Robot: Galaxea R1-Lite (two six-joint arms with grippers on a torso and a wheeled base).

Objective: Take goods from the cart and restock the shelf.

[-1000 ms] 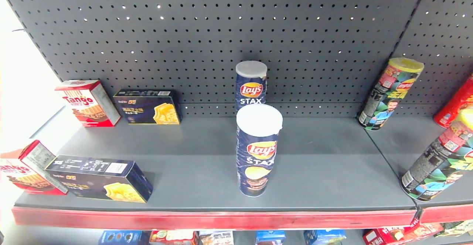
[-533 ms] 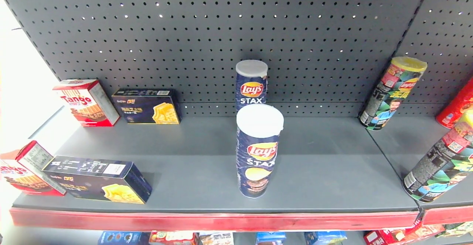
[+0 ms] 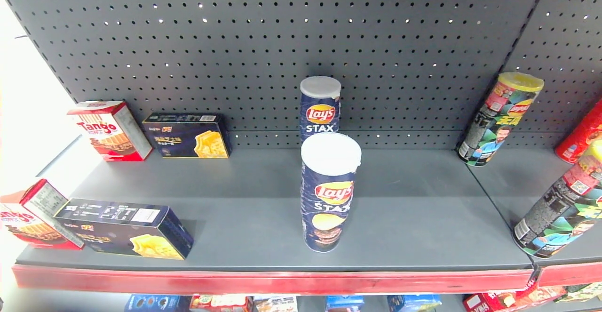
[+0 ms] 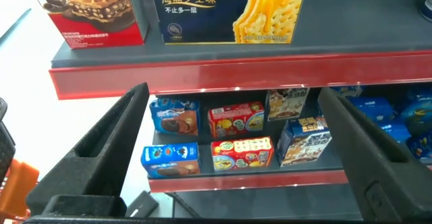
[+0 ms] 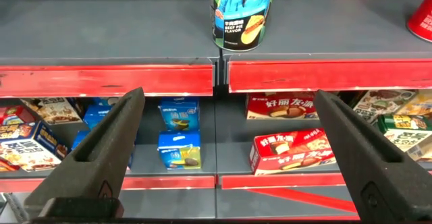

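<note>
Facing the grey shelf (image 3: 423, 208) with a pegboard wall (image 3: 235, 44), you see the left claw (image 4: 233, 92) and right claw (image 5: 229, 94) both spread wide.

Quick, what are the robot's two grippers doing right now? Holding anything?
Left gripper: open, holding nothing.
Right gripper: open, holding nothing.

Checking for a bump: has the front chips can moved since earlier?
No. The front chips can keeps its place before the rear can; only the camera shifted.
</note>
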